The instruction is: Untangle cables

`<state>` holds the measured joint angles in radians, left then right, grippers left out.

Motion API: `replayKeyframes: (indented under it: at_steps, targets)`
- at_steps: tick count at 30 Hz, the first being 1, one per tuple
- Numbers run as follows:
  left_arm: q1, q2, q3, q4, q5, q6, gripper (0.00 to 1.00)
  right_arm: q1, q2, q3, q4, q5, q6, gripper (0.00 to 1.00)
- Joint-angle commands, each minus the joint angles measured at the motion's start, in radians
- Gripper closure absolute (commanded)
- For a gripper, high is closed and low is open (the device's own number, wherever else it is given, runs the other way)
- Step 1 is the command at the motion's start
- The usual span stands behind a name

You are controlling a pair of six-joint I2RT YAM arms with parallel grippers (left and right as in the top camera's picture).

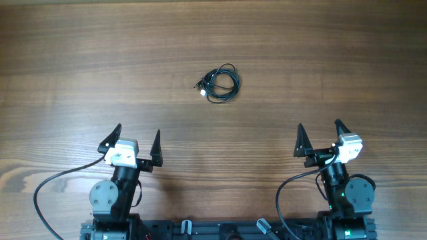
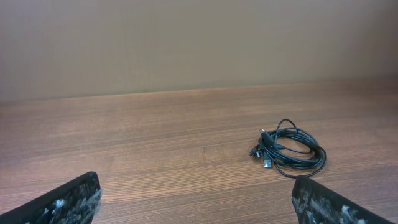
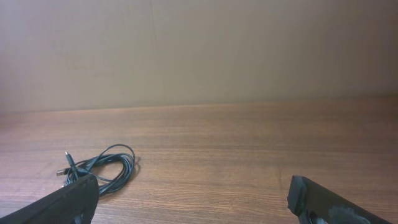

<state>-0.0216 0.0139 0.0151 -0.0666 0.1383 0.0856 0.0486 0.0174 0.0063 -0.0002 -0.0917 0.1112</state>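
Observation:
The cables (image 1: 221,83) lie as one small coiled bundle of thin black cords with tiny plug ends on the wooden table, beyond the middle. In the left wrist view the cables (image 2: 291,151) sit ahead and to the right. The right wrist view has the cables (image 3: 99,168) ahead at the left, partly behind a fingertip. My left gripper (image 1: 136,141) stands open near the front left, nothing between its fingers. My right gripper (image 1: 319,137) is open near the front right, also empty. Both are well short of the bundle.
Thicker black arm cables (image 1: 47,187) loop beside each arm base at the table's front edge. A plain beige wall (image 2: 186,43) rises behind the table's far edge. Bare wood (image 1: 220,153) lies between the two grippers and the bundle.

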Motion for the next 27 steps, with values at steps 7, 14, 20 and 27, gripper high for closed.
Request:
replayKeyframes:
  at_steps: [7,14,20,27]
  targets:
    - [-0.005,-0.006,-0.009,0.002,-0.009,0.012,0.00,-0.004,-0.003,-0.001,0.003,0.014,0.003,0.00]
    - [-0.005,-0.006,-0.009,0.002,-0.010,0.012,0.00,-0.004,-0.003,-0.001,0.003,0.014,0.003,0.00]
    - [-0.005,-0.006,-0.009,0.002,-0.009,0.012,0.00,-0.004,-0.003,-0.001,0.003,0.014,0.003,0.00]
    - [-0.005,-0.006,-0.009,0.002,-0.009,0.012,0.00,-0.004,-0.003,-0.001,0.003,0.014,0.003,0.00]
